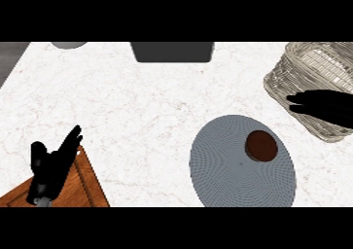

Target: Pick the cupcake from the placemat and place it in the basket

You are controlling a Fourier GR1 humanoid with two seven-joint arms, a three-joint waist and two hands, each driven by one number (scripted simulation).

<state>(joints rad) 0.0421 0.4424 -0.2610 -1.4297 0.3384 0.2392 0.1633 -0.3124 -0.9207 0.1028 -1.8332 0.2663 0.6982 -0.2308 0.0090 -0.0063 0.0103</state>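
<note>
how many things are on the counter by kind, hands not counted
cupcake: 1
placemat: 1
basket: 1
wooden board: 1
dark grey box: 1
grey round object, cut off at the top edge: 1
Total: 6

Two black hands, left hand (53, 163) (slim fingers), right hand (329, 106)

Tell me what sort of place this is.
Most likely a kitchen counter: a white marbled countertop holding a round grey placemat with a brown cupcake, a wire basket at the right and a wooden cutting board at the lower left.
</note>
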